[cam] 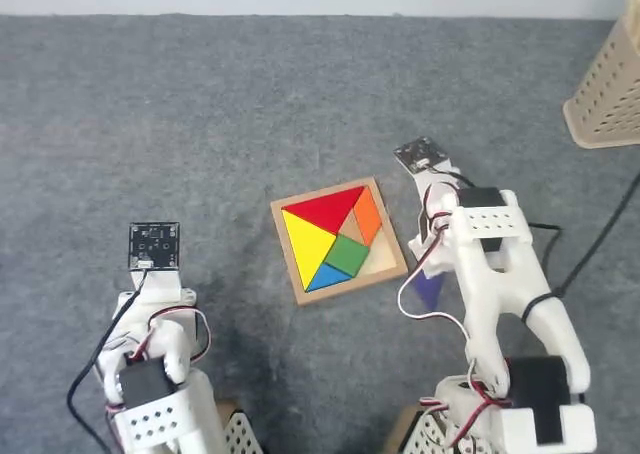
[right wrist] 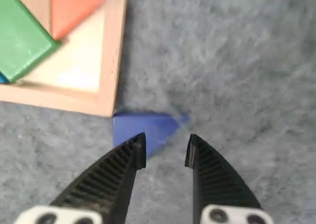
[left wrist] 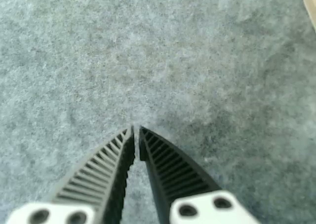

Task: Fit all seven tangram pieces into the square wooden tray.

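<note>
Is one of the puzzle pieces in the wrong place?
Yes. A purple triangle lies on the grey carpet just outside the wooden tray, by its corner. The tray has a bare gap beside the green piece. The right end effector, open, is right at the triangle.

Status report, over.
Left gripper shut over carpet. Right gripper open over blue triangle, beside tray corner. Corner gap unfilled; nothing blocking.
</note>
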Controlling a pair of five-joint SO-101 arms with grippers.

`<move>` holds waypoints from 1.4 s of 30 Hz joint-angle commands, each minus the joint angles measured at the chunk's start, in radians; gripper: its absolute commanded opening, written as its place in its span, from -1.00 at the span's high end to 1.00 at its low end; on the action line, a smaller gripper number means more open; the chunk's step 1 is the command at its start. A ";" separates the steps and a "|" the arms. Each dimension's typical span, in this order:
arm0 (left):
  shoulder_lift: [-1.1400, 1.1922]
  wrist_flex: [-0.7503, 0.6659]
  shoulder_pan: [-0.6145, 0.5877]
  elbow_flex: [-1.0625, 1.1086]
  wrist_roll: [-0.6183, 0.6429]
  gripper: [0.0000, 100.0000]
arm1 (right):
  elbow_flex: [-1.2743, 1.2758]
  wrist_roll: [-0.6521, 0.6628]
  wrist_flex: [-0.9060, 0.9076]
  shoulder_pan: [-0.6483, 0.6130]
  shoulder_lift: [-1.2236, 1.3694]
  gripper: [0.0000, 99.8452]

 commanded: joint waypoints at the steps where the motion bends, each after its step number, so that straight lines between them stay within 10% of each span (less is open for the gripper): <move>1: -0.014 0.008 -0.003 -0.007 -0.005 0.97 | -0.055 0.095 -0.013 -0.035 -0.054 0.68; 6: -0.014 0.008 -0.003 -0.007 -0.005 0.97 | -0.057 0.018 0.004 -0.105 -0.054 0.67; 20: -0.014 0.008 -0.003 -0.007 -0.005 0.97 | -0.140 -0.697 0.068 -0.114 0.193 0.67; 27: -0.014 0.008 -0.003 -0.007 -0.005 0.97 | -0.175 -0.669 0.071 -0.038 0.277 0.68; 33: -0.014 0.008 -0.003 -0.007 -0.005 0.97 | -0.204 -0.176 0.074 0.053 0.283 0.68; 42: -0.014 0.008 -0.003 -0.007 -0.005 0.97 | -0.316 -0.170 0.154 0.094 0.275 0.68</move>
